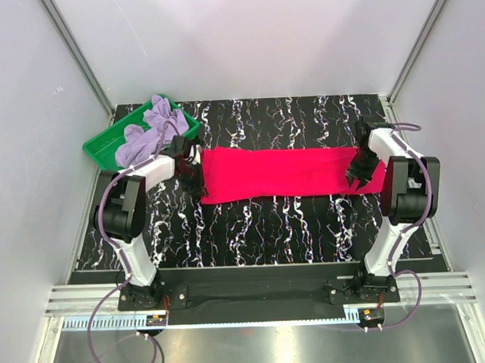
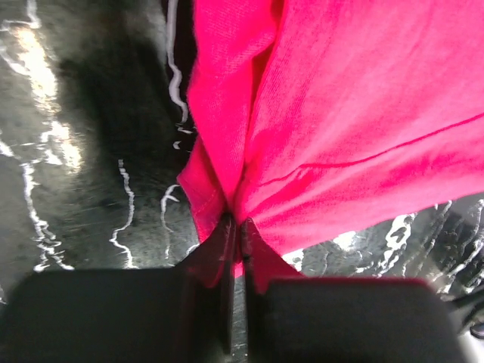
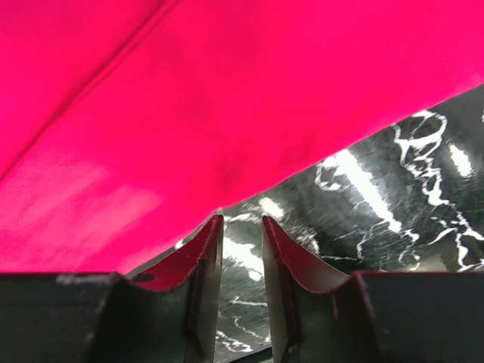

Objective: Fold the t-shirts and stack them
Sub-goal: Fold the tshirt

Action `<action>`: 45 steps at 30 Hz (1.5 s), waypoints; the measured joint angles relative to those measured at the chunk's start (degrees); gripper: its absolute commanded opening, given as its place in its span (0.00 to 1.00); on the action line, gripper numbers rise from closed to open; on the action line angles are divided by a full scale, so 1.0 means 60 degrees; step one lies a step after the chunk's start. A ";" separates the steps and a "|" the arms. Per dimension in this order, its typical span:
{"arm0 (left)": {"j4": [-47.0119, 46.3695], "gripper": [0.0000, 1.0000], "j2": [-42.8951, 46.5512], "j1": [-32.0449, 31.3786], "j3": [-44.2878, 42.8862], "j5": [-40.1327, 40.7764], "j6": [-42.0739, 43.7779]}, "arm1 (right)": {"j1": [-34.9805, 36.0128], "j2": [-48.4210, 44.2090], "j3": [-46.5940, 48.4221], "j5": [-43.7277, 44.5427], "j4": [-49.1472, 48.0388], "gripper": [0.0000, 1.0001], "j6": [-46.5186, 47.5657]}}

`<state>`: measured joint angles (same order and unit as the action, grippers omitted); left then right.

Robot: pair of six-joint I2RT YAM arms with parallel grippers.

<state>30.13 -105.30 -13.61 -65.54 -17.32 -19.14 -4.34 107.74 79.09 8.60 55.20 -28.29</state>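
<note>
With the left gripper (image 2: 234, 221) clamped on the crimson t-shirt (image 1: 282, 172)'s edge and the right gripper (image 3: 242, 221) apart, only table (image 3: 378, 197) between its jaws just short of the cloth, which lies banded across the table's middle, the fold's grasp looks half-made: the right must advance and close.

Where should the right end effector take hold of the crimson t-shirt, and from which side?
Probably its near edge close to the right end, coming down from above. The crimson t-shirt lies flat as a long band; the left end effector pinches the opposite end, and the right end effector faces the free edge with open jaws.
</note>
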 measured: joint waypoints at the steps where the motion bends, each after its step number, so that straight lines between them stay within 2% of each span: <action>1: 0.0018 0.19 0.0000 0.0000 0.0000 0.0106 0.0033 | -0.0055 0.0098 0.0000 0.0029 -0.0004 0.33 0.0015; 6: 0.0178 0.32 0.0197 -0.0022 0.0011 0.0572 0.0051 | -0.0532 0.0703 -0.0007 0.0240 -0.0040 0.33 0.0084; 8: 0.0382 0.39 0.0514 -0.0040 0.0040 0.0838 0.0062 | -0.0674 0.0914 -0.0011 0.0328 -0.0062 0.33 0.0124; 9: 0.0499 0.46 0.0721 -0.0073 0.0047 0.0973 0.0051 | -0.0714 0.0994 -0.0011 0.0368 -0.0051 0.33 0.0149; 12: 0.0794 0.55 0.1501 -0.0135 0.0051 0.1359 0.0011 | -0.0750 0.1009 -0.0011 0.0382 0.0000 0.32 0.0178; 15: 0.0896 0.56 0.2302 -0.0266 0.0015 0.1494 -0.0106 | -0.0732 0.0874 -0.0098 0.0266 0.0015 0.33 0.0193; 19: 0.0696 0.51 0.2495 -0.0426 -0.0306 0.1104 -0.0350 | -0.0634 0.0321 -0.0182 -0.0229 0.0171 0.35 0.0189; 25: -0.0160 0.47 0.1231 -0.0503 -0.0663 -0.0138 -0.1282 | 0.0612 0.0178 0.0725 -0.1009 0.0280 0.38 0.0178; 30: -0.0386 0.41 0.0535 -0.0503 -0.0481 -0.0364 -0.1869 | 0.1800 0.0605 0.1096 -0.1905 -0.0208 0.37 0.0033; 38: -0.0641 0.41 0.0954 -0.0503 0.1337 -0.0178 -0.2171 | 0.1249 0.0630 -0.0860 -0.2200 -0.0809 0.35 -0.0044; 45: -0.0299 0.45 0.1322 -0.0583 0.1381 0.0535 -0.1563 | 0.1075 0.0142 -0.1300 -0.2178 -0.0703 0.37 0.0011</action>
<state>28.34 -97.36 -17.10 -57.25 -14.11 -28.51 2.11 108.60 71.29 -4.47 50.98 -28.23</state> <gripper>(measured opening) 0.437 0.358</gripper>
